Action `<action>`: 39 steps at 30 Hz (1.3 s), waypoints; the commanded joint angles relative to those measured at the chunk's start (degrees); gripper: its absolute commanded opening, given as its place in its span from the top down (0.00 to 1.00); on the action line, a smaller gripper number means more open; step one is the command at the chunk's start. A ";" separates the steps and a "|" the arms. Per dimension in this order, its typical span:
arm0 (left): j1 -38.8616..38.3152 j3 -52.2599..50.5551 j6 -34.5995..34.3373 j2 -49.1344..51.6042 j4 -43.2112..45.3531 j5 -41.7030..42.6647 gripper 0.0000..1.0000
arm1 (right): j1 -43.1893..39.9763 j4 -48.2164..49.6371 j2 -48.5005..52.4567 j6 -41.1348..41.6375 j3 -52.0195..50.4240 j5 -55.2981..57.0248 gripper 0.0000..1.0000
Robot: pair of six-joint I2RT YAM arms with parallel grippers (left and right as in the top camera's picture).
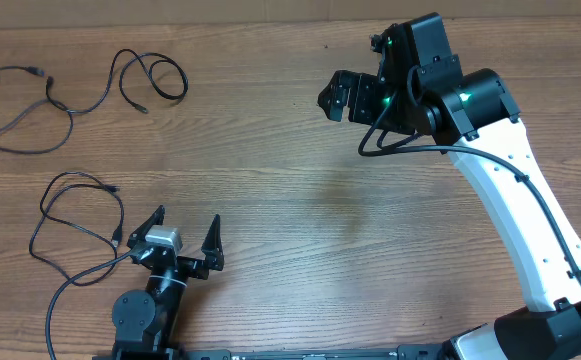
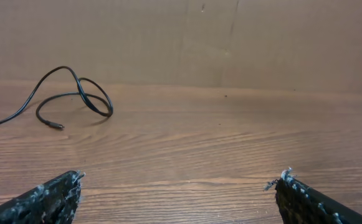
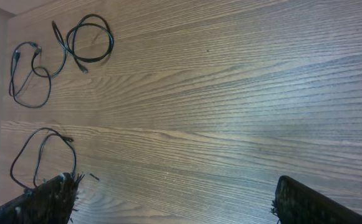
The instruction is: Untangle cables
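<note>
Two thin black cables are seen lying apart on the left part of the wooden bench [image 1: 370, 230], neither one held. The upper cable [image 1: 71, 113] is spread along the far left of the bench, its left part drawn out in a wide loop and its right end curled into a small coil with a plug at the tip. That coil [image 2: 62, 68] is seen partly arching up off the wood, far ahead of the left wrist camera. The lower cable [image 1: 70, 176] is laid in an open loop nearer the front edge, just left of the left gripper [image 1: 186, 216]. The left gripper is spread wide with nothing between its fingers [image 2: 56, 193]. Well to the right, the right gripper [image 1: 327, 97] is raised above bare bench and pointed leftward, its jaws likewise set wide and empty [image 3: 176, 182]. Both cables [image 3: 111, 40] [image 3: 43, 129] are shown at the left of the right wrist view.
</note>
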 commanded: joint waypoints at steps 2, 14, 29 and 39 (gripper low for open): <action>-0.26 -0.42 1.22 -0.70 -0.04 -0.72 0.01 | -0.13 0.35 -0.02 0.24 0.81 0.33 0.00; -0.26 -0.42 1.22 -0.70 -0.04 -0.72 0.00 | -0.11 0.35 -0.02 0.24 0.81 0.33 0.00; -0.26 -0.42 1.22 -0.70 -0.04 -0.70 0.00 | -2.12 -6.67 -0.04 -7.89 0.81 9.81 0.00; -0.26 -0.42 1.22 -0.68 -0.04 -0.72 0.01 | -17.62 -14.05 -0.17 -10.40 0.81 3.72 0.00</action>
